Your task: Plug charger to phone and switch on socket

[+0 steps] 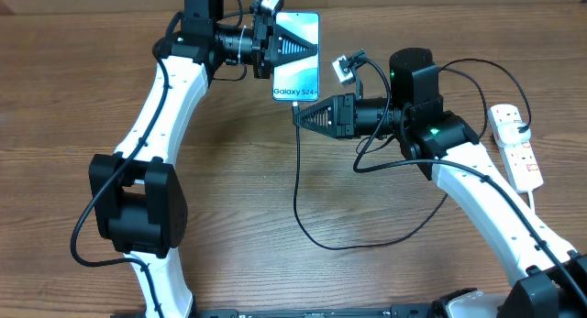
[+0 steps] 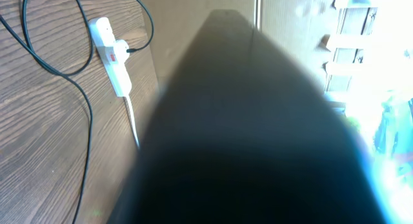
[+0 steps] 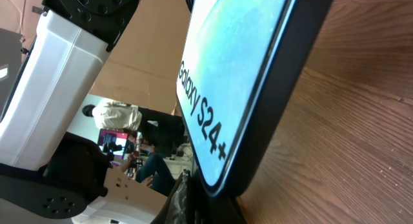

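The phone (image 1: 294,85) is up at the far side of the table (image 1: 229,190), its light blue screen facing the overhead camera with "Galaxy S24+" readable near its lower end. The left gripper (image 1: 310,49) reaches in from the phone's left and is clamped across its middle, one black finger lying right over the screen. In the right wrist view the phone (image 3: 232,62) looms large and tilted, with its dark rim high above the wood. At the phone's bottom edge is the right gripper (image 1: 299,116), coming in from the phone's right, jaws closed on the charger (image 1: 295,180) just behind its plug tip. That tip sits right against the phone's lower end, though whether it is actually seated in the port I cannot tell. From there the thin black cable drops straight away from the phone toward the near edge, bends in a wide curve, then swings out to the phone's right. Well off to the right of the phone lies the socket (image 1: 516,146), a white strip with red switches and a black plug in it. The left wrist view catches that socket (image 2: 111,53) too, its white cord (image 2: 132,124) trailing off, beside a big dark blur filling most of the frame.
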